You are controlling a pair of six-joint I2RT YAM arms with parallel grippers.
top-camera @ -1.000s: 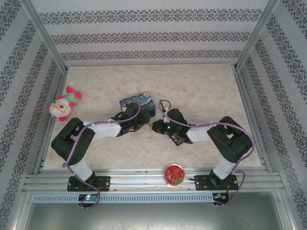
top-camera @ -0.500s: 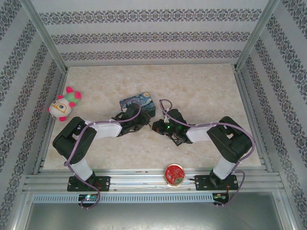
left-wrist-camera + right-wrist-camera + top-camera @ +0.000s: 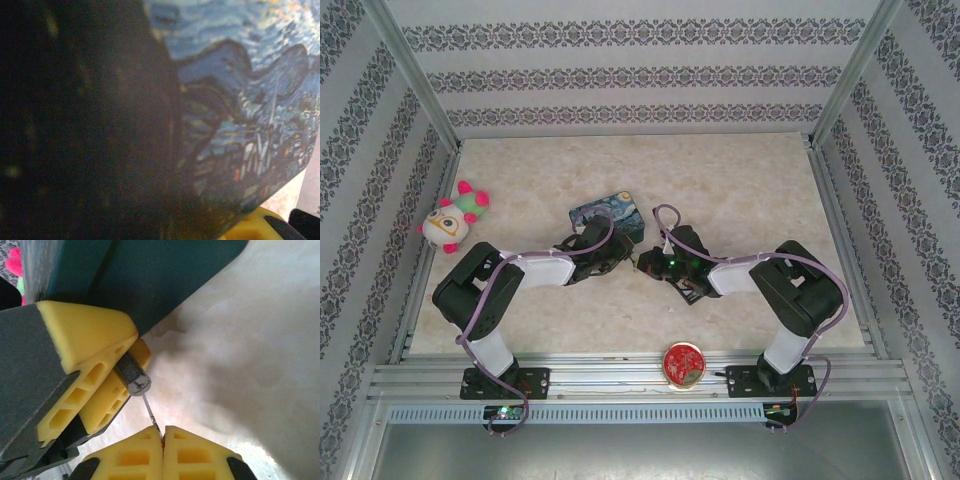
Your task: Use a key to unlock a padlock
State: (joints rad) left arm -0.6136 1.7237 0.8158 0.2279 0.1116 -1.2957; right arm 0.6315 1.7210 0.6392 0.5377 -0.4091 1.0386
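**While the key [image 3: 150, 413] touches the padlock [image 3: 133, 378], both jaws are clamped**

The left gripper [image 3: 621, 251] has its jaws pressed on the padlock; the right gripper [image 3: 163, 434] pinches the key between jaws drawn tight together. The padlock lies at 11 o'clock from the right jaws, key tip at its face. They meet mid-bench [image 3: 740, 190], the blue painted tin [image 3: 604, 211] just beside at 11 o'clock.

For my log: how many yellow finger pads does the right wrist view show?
4: two of the left gripper at upper left, clamping the padlock; two of the right gripper at bottom, pinching the key.
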